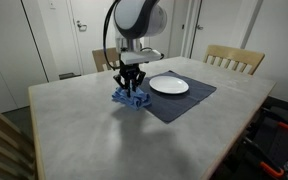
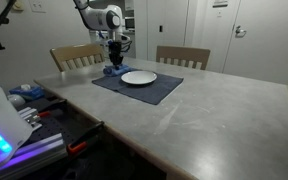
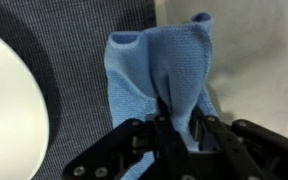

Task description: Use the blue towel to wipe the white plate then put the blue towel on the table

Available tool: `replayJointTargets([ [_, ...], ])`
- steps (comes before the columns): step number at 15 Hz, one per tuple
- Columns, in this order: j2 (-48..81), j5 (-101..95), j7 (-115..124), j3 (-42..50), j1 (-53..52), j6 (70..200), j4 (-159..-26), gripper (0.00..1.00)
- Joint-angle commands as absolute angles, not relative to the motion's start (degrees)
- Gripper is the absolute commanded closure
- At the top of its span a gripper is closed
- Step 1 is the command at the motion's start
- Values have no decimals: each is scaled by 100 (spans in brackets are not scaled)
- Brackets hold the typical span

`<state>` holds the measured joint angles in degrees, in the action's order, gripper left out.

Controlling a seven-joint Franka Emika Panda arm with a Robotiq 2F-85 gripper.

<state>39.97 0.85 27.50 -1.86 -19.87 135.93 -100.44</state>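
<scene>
The blue towel (image 1: 130,98) lies bunched at the edge of the dark placemat (image 1: 184,102), beside the white plate (image 1: 169,86). My gripper (image 1: 131,85) stands straight over it, fingers opening around a fold of the cloth. In the wrist view the blue towel (image 3: 164,70) rises in a fold between my gripper's fingers (image 3: 176,125), with the white plate's rim (image 3: 9,110) at the left. In an exterior view the gripper (image 2: 115,62) is at the placemat's far corner, over the towel (image 2: 113,70), next to the plate (image 2: 138,77).
The grey table (image 1: 104,135) carries the placemat (image 2: 134,88). Wooden chairs (image 1: 234,60) (image 2: 182,57) stand around the table. A bench with tools and cables (image 2: 34,110) stands beside the table.
</scene>
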Motion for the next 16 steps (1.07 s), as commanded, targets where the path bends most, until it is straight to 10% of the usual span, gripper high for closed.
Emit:
replayJointTargets([
  [1, 3922, 19, 2831, -71, -1966, 13585, -9981, 44],
  [7, 3067, 157, 2273, -195, -1586, 12728, -10158, 2],
  [16, 2337, 98, 1549, -371, -1340, 11378, -9973, 0],
])
